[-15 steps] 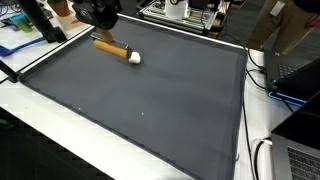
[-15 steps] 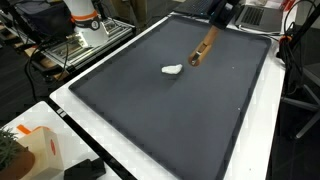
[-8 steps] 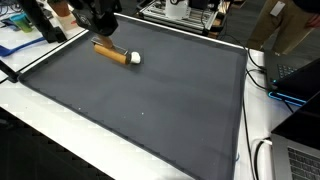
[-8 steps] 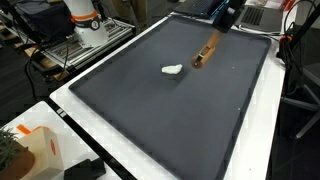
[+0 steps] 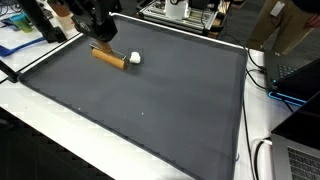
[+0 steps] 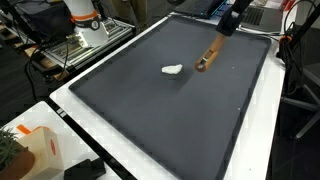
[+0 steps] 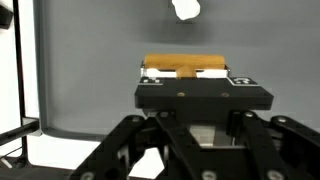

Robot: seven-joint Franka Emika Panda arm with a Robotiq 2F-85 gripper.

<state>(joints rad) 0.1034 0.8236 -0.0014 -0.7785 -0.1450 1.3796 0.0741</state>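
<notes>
My gripper (image 5: 101, 38) is at the far edge of a dark grey mat (image 5: 150, 100), seen in both exterior views (image 6: 226, 30). It appears shut on the handle at the middle of a brown wooden roller (image 5: 109, 57), which lies level across under it. In the wrist view the roller (image 7: 185, 68) shows as a brown bar just past the black gripper body, and the fingertips are hidden. A small white lump (image 5: 133, 58) lies on the mat next to the roller, a short gap away (image 6: 173, 70), and also shows in the wrist view (image 7: 185, 8).
The mat lies on a white table (image 5: 40, 125). An orange and white object (image 6: 40, 152) stands at the near corner. A metal cart (image 6: 85, 42) holds the robot base. Laptops and cables (image 5: 295, 75) sit past the mat's edge, and people stand behind.
The gripper has moved down closer to the mat, and the roller has moved with it. The white lump has stayed put.
</notes>
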